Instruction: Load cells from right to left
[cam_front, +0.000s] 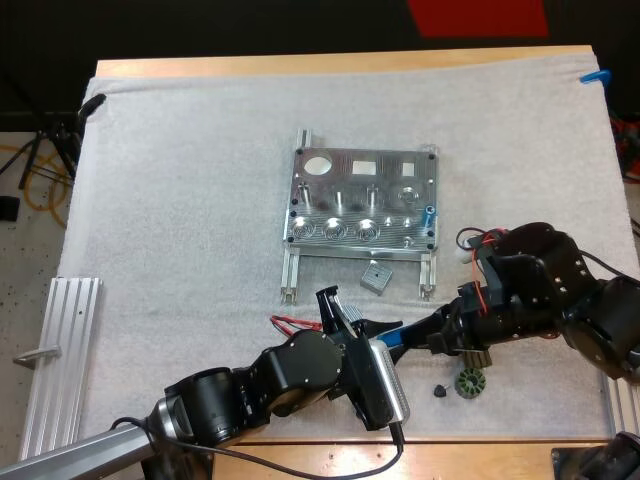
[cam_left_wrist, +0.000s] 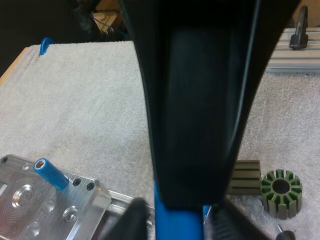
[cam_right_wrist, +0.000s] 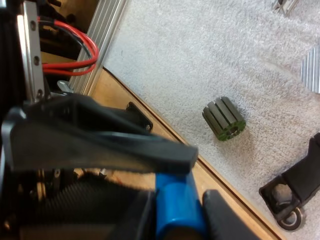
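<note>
Left arm (cam_front: 250, 385) sits closest, a chunky glossy black elbow coming in from the lower left and angled toward the middle of the mat. The right arm (cam_front: 560, 290) lies low from the right, meeting it nose to nose. Between them is one blue cell (cam_front: 396, 340), a smooth bright blue cylinder, just off the fixture's near right corner. Left fingers (cam_left_wrist: 134, 222) are closed on it from both sides, and the right fingers (cam_right_wrist: 220, 215) pinch the same cell too, so both have hold of it at once. The metal fixture (cam_front: 362, 200) is a flat machined aluminium plate with round and square cutouts, ringed sockets along its near row and rails poking out underneath. A second blue cell (cam_front: 428, 214) sticks up at its right edge. A fuzzy white mat (cam_front: 180, 200) covers the wooden bench (cam_front: 330, 62). Near the right arm lies a dark green slotted ring (cam_front: 470, 381), and a small grey metal block (cam_front: 375, 277) sits just in front of the fixture.
</note>
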